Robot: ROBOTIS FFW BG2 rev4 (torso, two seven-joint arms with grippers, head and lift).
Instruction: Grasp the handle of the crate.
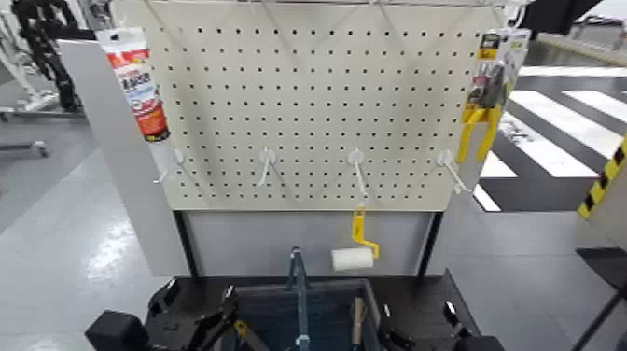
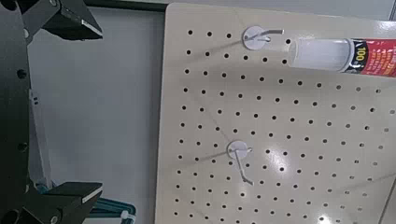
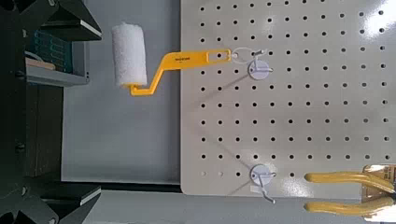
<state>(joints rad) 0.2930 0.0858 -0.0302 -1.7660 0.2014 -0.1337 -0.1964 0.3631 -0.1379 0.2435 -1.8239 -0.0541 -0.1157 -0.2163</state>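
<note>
Left gripper: black, low at the left of the head view beside the crate, jaws spread wide and holding nothing; its two dark fingertips stand well apart in the left wrist view. Beyond the fingertips is the cream perforated metal pegboard with a white round-based hook and, farther along, a white sealant tube with red label hanging from another hook.

Between the two grippers, at the lower edge of the head view, sits the dark grey rectangular plastic crate with a bluish interior. The slim blue-grey bar handle rises from the crate's middle, lying between the grippers and touched by neither. A short brown wooden tool handle stands inside the crate on the right gripper's side of the bar.

Beyond the crate, a white paint roller with a yellow handle hangs below the pegboard's lower edge.

Right gripper: black, low at the right of the head view, jaws likewise released and empty, fingertips well apart. Ahead of it are the roller and the pegboard; yellow-handled pliers hang at the board's far right.
</note>
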